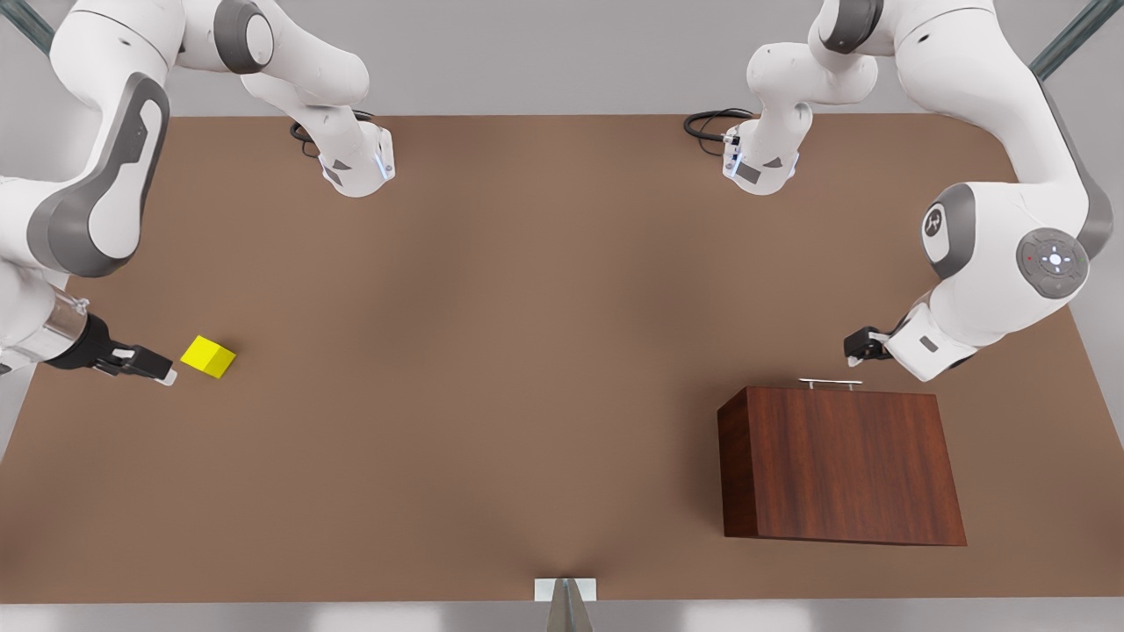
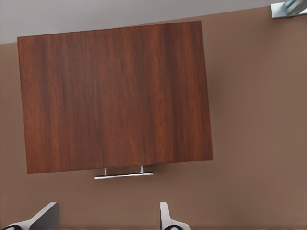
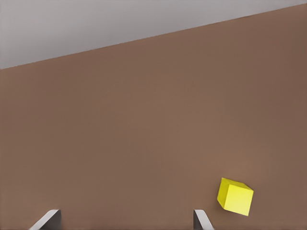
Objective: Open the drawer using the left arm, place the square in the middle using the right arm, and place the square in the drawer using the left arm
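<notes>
One yellow cube (image 1: 208, 356), one wood-grain box (image 1: 839, 465), silver bar handle (image 1: 830, 383). Left gripper (image 1: 850, 355) near handle, right gripper (image 1: 167, 376) beside cube; both jaws wide, empty.

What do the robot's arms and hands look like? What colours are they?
Both arms are smooth, rounded white shells with grey joints. The left arm has a round grey button pad and a small round logo. Black cables curl at both bases. The right hand is black with pale fingertips; the left hand is dark with a white wrist block.

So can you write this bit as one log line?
drawer: closed | left gripper: open, near handle | right gripper: open, beside square
</notes>
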Available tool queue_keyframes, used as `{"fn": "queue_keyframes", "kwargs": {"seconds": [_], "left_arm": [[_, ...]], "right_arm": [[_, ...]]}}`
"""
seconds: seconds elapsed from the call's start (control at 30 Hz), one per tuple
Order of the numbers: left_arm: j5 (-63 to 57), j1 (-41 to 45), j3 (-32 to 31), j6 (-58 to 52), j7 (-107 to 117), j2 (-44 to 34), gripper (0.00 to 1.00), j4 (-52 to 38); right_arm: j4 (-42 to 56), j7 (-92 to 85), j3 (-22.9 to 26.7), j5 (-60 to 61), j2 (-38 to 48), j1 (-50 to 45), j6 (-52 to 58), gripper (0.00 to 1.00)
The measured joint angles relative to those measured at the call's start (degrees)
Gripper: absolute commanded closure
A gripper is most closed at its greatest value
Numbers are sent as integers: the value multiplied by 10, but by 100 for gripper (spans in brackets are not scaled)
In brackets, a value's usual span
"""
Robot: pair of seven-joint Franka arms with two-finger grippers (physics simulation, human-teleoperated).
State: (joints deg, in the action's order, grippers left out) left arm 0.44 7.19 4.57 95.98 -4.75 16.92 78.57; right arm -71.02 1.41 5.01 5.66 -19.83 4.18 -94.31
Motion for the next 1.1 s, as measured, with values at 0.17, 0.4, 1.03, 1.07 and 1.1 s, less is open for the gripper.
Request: {"fn": "queue_keyframes", "kwargs": {"seconds": [0.17,0.4,1.03,1.07,1.1], "left_arm": [[3,0,-1,133,392,-119,0,214],[7,-1,-1,475,684,-199,0,493],[29,0,13,604,794,-125,0,558],[30,0,13,604,794,-121,0,557],[31,-4,13,610,793,-115,0,557]], "right_arm": [[-10,-13,-2,-8,-26,-15,11,0],[-318,-4,14,-4,35,19,-220,0],[-429,8,62,12,-81,117,-420,0],[-443,8,62,12,-77,117,-428,0],[-451,9,62,12,-73,117,-429,0]]}}
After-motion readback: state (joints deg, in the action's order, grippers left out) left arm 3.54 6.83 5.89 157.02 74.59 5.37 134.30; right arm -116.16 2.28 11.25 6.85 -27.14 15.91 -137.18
